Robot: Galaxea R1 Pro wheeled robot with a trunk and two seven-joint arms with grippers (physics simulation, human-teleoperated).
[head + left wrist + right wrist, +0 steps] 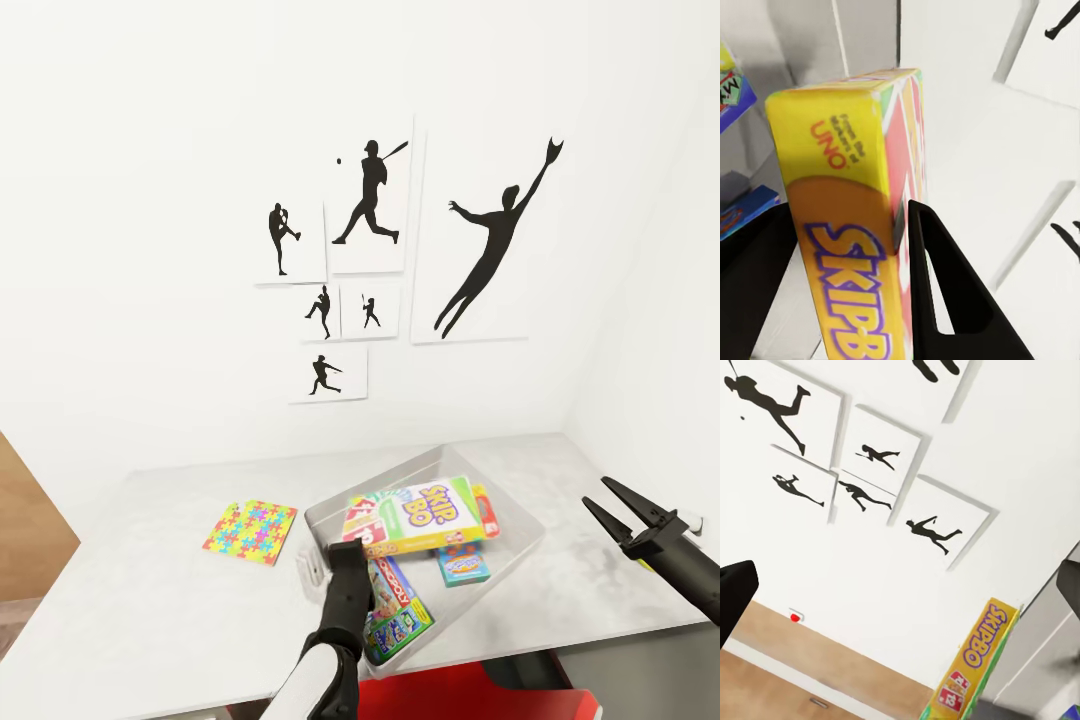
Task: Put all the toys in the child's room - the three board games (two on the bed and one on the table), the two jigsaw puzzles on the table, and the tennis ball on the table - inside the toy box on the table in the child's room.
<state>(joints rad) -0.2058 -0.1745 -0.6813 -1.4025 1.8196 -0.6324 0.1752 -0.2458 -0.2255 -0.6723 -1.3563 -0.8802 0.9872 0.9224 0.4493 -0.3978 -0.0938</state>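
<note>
Left end effector (350, 556) clamped on yellow-green Skip-Bo game box (425, 517) over light grey plastic toy box (525, 525) | right end effector (618, 512) at 3 o'clock, fingers apart | lower your box flat before releasing.

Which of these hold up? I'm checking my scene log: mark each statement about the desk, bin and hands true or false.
1. The left hand grips the yellow-orange Skip-Bo game box. True.
2. The Skip-Bo box lies flat on the bed. False: it is held over the light grey plastic bin.
3. The right hand is open and holds nothing. True.
4. The multicoloured flat jigsaw square is inside the bin. False: it lies on the pale grey desk top, beside the bin.
5. The small blue game box is in the bin. True.
</note>
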